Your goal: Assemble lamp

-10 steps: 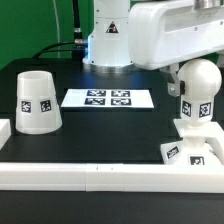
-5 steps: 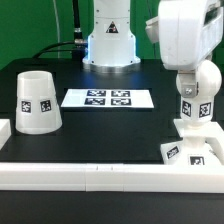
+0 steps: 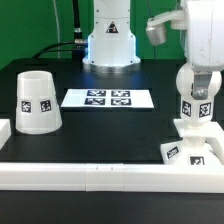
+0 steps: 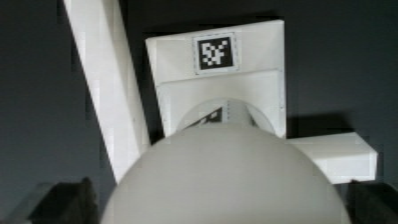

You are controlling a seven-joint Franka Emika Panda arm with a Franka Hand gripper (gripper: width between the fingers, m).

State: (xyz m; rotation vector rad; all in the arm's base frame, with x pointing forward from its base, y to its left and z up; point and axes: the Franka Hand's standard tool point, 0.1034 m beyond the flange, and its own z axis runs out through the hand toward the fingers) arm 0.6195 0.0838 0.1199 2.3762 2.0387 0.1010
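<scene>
**A:** What has changed in the last second?

**B:** The wrist has swung round above the bulb [image 3: 192,88]. A second ago the hand lay crosswise over it. Now it stands nearly upright, with the gripper [image 3: 203,72] down over the bulb's crown. The bulb itself has kept its place, to the exterior view's right of the marker board [image 3: 106,98] and well apart from it.

**A:** And what does that mean for the lamp?

**B:** I judge it a turn back with open fingers, for a fresh grip. The bulb already stands neck-down on the base [image 3: 188,143], and a twist with the fingers closed would seat it. The tag on the neck seems not to have drifted sideways, which fits, though it is too small to be sure. The shade [image 3: 35,102] is not yet on. It sits on the other side of the marker board, to the exterior view's left, wide end down.

**A:** Are the fingers pinching the bulb?

**B:** No, they are open. In the wrist view the bulb nearly fills the space between them, but they stand wide apart around it.

**A:** How does the bulb look?

**B:** Smooth and white, egg-round on top, narrowing to a neck that carries a black-and-white tag. It stands upright, not leaning, on the flat square base, whose own tags face the front rail [image 3: 100,172]
</scene>
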